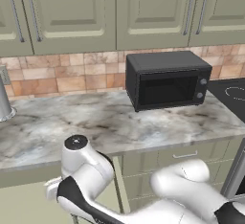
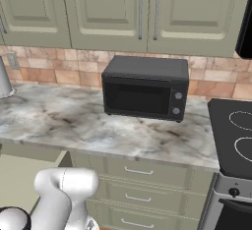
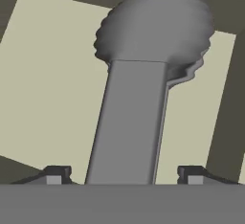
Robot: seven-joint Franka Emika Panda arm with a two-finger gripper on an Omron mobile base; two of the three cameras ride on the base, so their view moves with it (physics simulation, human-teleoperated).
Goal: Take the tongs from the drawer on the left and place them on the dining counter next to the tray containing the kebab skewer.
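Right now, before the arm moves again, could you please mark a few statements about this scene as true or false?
1. A black microwave stands on the marble counter. True.
2. The microwave's door hangs open. False: it is shut.
3. In the hand view, the tongs run between the finger tips. True.
4. The gripper is clamped on the tongs. False: a gap shows on each side, so it is open.
5. The cooktop lies to the left of the microwave. False: it lies to its right.
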